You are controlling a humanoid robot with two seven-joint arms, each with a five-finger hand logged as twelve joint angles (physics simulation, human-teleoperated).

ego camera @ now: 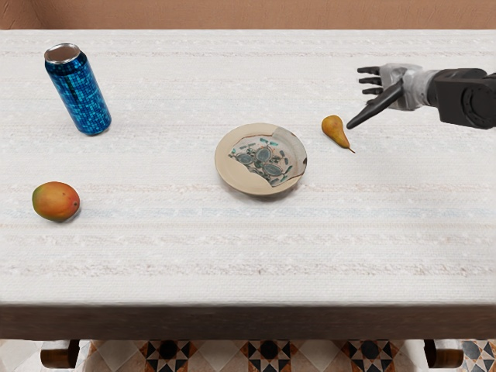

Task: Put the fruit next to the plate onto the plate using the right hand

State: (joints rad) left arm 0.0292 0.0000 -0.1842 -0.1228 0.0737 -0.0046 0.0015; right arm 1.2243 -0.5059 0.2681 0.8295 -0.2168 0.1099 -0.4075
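— How is the plate finished?
— A glazed ceramic look is shown, smooth, with a faint sheen.
— And what is seen around the plate?
— The table beneath it is surfaced in matt, rough-woven white cloth, edged in dark wood. Left of the plate, a glossy metal can and a smooth-skinned mango are seen; right of it, a dull-skinned pear.

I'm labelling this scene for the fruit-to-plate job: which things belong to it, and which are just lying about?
Belong to the job: pear, plate, right hand, open, beside the pear.
Lying about: blue can, mango, far left of the plate.
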